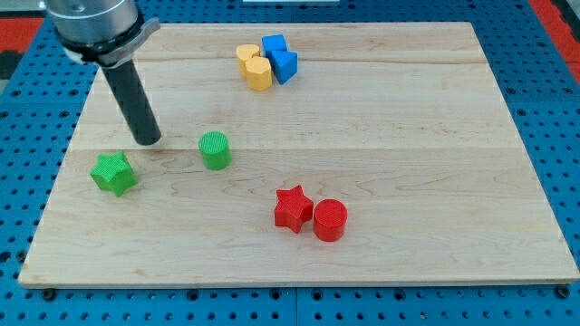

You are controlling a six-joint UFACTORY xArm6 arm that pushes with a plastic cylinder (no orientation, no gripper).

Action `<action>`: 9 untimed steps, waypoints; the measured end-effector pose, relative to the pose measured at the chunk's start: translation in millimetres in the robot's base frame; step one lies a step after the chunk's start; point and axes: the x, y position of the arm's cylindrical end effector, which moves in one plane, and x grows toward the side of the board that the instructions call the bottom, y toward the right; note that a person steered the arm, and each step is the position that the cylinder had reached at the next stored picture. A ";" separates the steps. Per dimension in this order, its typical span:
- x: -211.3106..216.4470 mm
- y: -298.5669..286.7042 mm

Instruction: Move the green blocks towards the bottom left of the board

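A green star block (113, 172) lies at the view's left, just below mid-height. A green cylinder (215, 149) stands to its right, well apart from it. My tip (148, 140) rests on the board between the two, a little above them, closer to the star. It touches neither block. The rod slants up to the view's upper left.
A red star (293, 208) and a red cylinder (330, 220) touch each other at the lower middle. Two yellow blocks (255, 67) and two blue blocks (280, 57) cluster at the top middle. The wooden board (435, 163) ends on a blue perforated surface.
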 end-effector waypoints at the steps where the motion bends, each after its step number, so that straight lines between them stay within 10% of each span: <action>1: -4.7 44.1; 3: -13.3 157.5; 9: 34.5 28.1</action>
